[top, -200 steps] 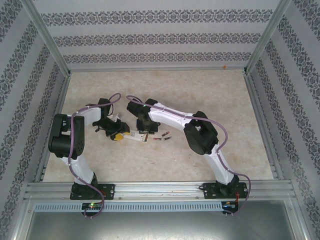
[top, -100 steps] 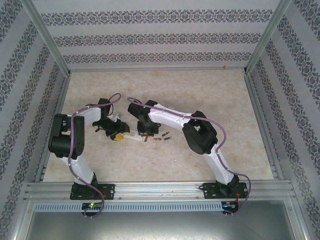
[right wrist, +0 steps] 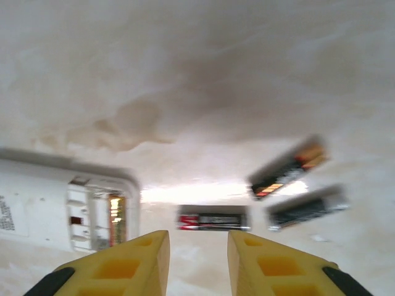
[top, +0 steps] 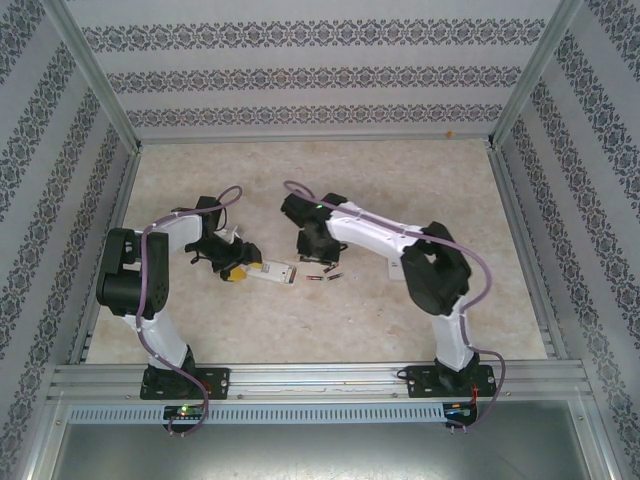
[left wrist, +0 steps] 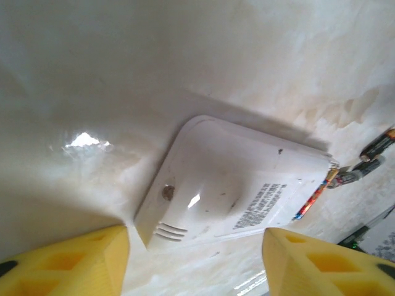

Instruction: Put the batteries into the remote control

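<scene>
The batteries [right wrist: 213, 220] are the fiddly bit here. Three of them lie loose on the table [right wrist: 197, 61] in the lower right part of the right wrist view: one crosswise just above the fingertips, and two more tilted off to the right, near each other but apart. There looks to be a coppery fourth one already sitting in the open battery bay [right wrist: 92, 216] at the left edge, but it's blurry so I won't swear to it. My guess is they handle like any tiny cell: light, rigid, smooth and round, so they'll roll or squirt out if pinched near an end. I'd grab one across the middle of the barrel. The crosswise one runs the same way the fingers close, so I reckon the wrist wants a turn first. The remote [left wrist: 234, 185] is white hard plastic, back side up, just left of the loose batteries in the overhead view. It's probably light enough to skate away when something gets pushed into it, so it'll need bracing. The right gripper [right wrist: 197, 243] hangs over that crosswise battery, its yellow fingers a narrow gap apart with nothing between them. The left gripper [left wrist: 196, 237] sits at the remote's other end, fingers spread wide either side, not visibly touching it.
</scene>
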{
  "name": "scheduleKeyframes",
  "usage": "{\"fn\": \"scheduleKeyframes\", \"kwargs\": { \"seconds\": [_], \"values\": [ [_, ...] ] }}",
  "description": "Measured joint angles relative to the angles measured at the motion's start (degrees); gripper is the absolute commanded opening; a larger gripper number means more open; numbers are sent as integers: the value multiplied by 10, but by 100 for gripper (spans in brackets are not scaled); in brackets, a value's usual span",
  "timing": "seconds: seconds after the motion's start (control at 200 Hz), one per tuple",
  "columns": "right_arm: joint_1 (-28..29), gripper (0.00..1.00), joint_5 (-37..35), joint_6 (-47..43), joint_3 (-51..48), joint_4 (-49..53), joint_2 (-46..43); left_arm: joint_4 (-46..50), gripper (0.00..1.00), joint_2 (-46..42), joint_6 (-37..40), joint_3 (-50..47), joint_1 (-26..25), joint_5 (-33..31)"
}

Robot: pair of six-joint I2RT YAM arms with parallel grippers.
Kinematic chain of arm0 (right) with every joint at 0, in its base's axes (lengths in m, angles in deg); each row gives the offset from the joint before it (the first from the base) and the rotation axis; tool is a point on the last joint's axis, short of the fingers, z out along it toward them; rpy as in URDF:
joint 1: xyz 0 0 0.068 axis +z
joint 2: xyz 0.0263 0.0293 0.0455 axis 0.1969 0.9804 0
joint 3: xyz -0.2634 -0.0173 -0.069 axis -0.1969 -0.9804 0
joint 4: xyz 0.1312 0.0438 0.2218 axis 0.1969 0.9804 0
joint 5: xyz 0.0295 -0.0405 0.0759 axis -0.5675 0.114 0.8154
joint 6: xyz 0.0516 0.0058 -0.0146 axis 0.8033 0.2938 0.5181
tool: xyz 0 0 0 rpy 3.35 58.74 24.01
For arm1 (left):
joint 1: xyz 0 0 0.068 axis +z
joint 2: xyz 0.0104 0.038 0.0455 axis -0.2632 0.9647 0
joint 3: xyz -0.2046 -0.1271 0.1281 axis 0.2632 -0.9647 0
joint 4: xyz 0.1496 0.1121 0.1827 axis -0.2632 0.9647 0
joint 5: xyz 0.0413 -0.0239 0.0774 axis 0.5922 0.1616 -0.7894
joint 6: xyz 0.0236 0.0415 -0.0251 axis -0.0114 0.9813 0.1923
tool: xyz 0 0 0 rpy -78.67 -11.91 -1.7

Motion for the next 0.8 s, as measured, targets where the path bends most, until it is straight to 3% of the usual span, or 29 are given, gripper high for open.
{"fn": "scheduleKeyframes", "kwargs": {
  "seconds": [0.24, 0.37, 0.47, 0.684, 0.799],
  "values": [
    [-59, 37, 7, 46, -104, -59, -26, 17, 74, -58, 16, 14, 0, -27],
    [-57, 42, 4, -7, -110, -78, -25, 24, 76, -92, 28, 22, 0, -41],
    [-54, 46, -6, -142, -111, -85, -29, 31, 77, -108, 33, 23, 0, -46],
    [-36, 44, -39, -542, -141, -77, -80, 34, 80, -121, 39, 23, 0, -57],
    [-30, 43, -56, -687, -140, -47, -68, 34, 80, -122, 39, 23, 0, -58]
  ]
}}
